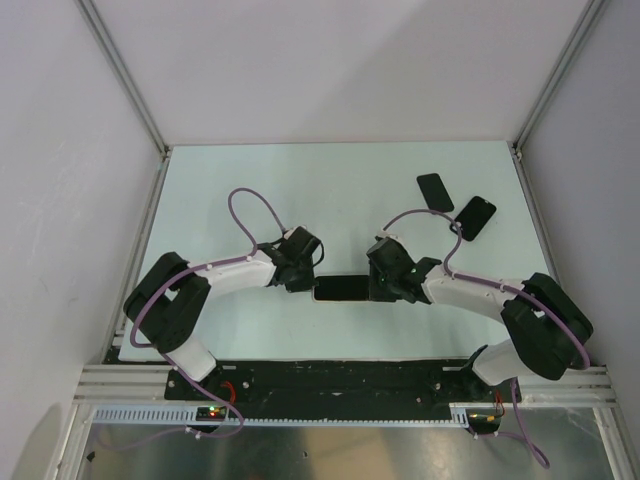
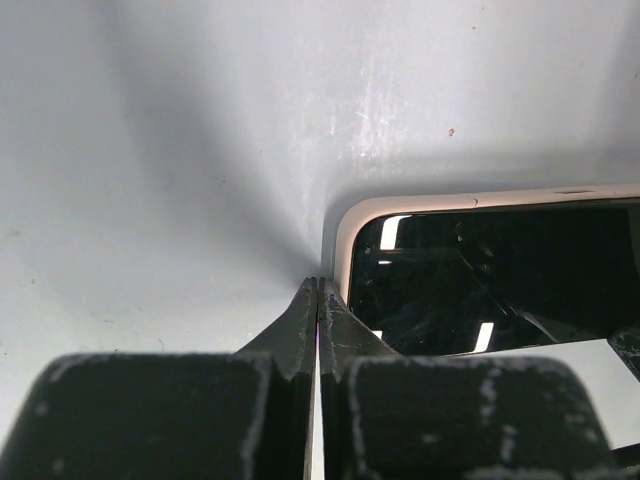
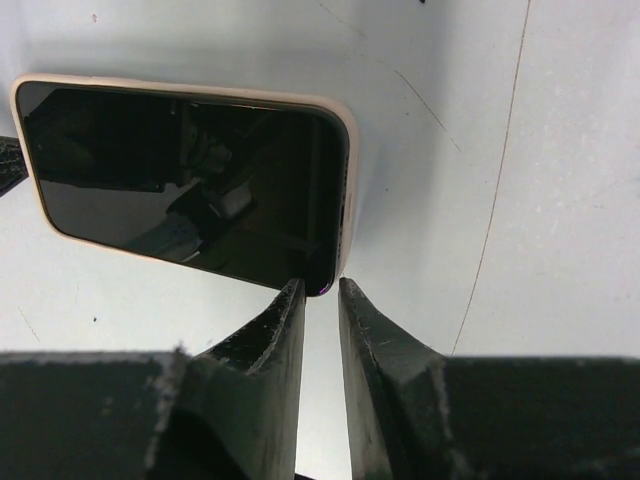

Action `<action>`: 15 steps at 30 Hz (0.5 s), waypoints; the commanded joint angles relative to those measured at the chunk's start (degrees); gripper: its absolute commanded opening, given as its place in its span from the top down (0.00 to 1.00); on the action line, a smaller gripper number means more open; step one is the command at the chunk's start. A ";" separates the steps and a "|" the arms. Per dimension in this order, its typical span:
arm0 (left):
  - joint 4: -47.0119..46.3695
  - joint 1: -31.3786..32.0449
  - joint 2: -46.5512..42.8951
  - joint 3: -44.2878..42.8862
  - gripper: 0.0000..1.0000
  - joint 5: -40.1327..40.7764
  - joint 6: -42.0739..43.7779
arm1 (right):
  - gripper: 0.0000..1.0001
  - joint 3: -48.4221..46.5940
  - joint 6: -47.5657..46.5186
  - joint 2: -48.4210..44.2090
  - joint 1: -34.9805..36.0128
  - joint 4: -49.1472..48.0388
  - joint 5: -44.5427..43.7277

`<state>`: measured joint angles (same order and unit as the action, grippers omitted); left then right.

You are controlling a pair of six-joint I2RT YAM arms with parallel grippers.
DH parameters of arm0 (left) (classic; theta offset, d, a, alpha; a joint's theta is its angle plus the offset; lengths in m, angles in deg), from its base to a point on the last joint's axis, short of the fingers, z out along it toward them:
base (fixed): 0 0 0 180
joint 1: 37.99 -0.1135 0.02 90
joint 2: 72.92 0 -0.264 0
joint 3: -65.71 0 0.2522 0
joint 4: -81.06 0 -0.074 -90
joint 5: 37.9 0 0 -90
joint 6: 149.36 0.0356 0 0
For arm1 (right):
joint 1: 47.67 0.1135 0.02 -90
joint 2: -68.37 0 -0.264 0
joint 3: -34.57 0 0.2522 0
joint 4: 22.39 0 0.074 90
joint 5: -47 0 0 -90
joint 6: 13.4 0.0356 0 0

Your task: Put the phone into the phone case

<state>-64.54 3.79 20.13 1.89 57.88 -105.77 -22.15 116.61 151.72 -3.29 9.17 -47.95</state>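
The phone (image 3: 190,180) lies flat between our arms, seemingly inside the pale case (image 2: 470,200), with the left gripper (image 2: 317,287) pressed together at one end and the right gripper (image 3: 320,290) slightly spread at a corner, so we fear an uneven push slides it or leaves a corner unseated.

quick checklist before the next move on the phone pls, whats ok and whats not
1. Phone lying flat on the table between the two arms: ok.
2. Left jaws shut, tips at the phone's near corner: ok.
3. Right jaws slightly apart at the opposite end, gripping nothing: ok.
4. Phone fully seated inside its light rim all the way round: cannot tell.
5. Dark flat item and second dark flat item lying well away from the phone: ok.
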 commanded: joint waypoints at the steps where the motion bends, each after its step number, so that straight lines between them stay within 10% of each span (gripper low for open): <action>1: -2.92 0.59 -0.84 -1.65 1.00 -1.87 0.44 | 0.77 -0.02 -0.01 1.11 -0.17 -1.70 -0.30; 15: -2.89 0.67 -0.74 -1.69 1.00 -2.12 0.45 | 0.89 0.05 0.45 4.38 1.21 -1.13 -2.05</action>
<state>-64.52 3.79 20.13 1.89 57.88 -105.77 -22.39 116.92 152.27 -3.23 9.06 -47.88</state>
